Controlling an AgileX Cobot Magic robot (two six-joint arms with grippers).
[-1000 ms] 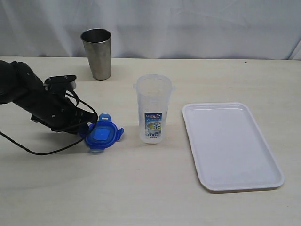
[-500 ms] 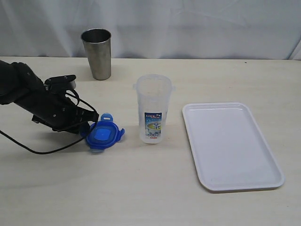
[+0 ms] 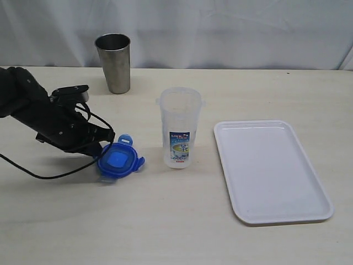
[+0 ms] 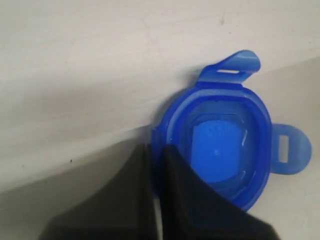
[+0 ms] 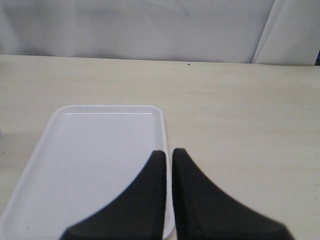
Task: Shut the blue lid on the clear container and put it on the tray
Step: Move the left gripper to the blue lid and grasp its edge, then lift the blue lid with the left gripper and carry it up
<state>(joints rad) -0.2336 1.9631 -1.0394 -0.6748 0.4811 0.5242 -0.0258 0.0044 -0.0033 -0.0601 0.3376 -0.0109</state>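
The blue lid (image 3: 118, 160) lies on the table left of the clear container (image 3: 179, 127), which stands upright and uncovered. My left gripper (image 3: 103, 148) is shut on the lid's near rim; in the left wrist view the rim of the blue lid (image 4: 220, 145) sits pinched between the two dark fingers of the left gripper (image 4: 156, 150). The white tray (image 3: 270, 170) lies flat to the right of the container. My right gripper (image 5: 167, 154) hangs shut with nothing in it, over the edge of the tray (image 5: 95, 150); it does not show in the exterior view.
A grey steel cup (image 3: 113, 63) stands at the back, behind the left arm. A black cable (image 3: 44, 175) trails from the left arm across the table. A white curtain closes off the far side.
The left gripper's fingers have closed onto the lid's rim. The lid has shifted slightly toward the front of the table and now tilts a little. The container and tray have not moved.
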